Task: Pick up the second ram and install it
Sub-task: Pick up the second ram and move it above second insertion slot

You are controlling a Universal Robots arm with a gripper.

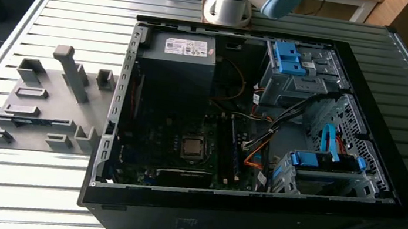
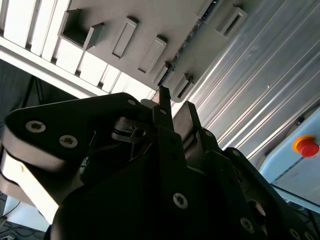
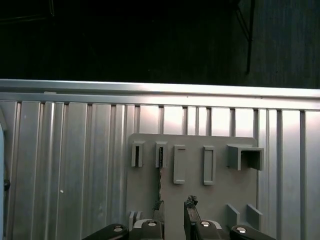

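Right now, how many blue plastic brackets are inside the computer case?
2. One blue bracket sits at the case's far end, near the arm's base; the other at the near end, toward the exterior view's right. Cables may hide more.

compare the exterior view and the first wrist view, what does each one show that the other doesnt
Exterior view: the open computer case with its power supply, motherboard and blue drive brackets, plus the arm's base. First wrist view: the open gripper hanging above the fixture plate. Both: the slatted metal table, the grey fixture plate and the second ram resting on it.
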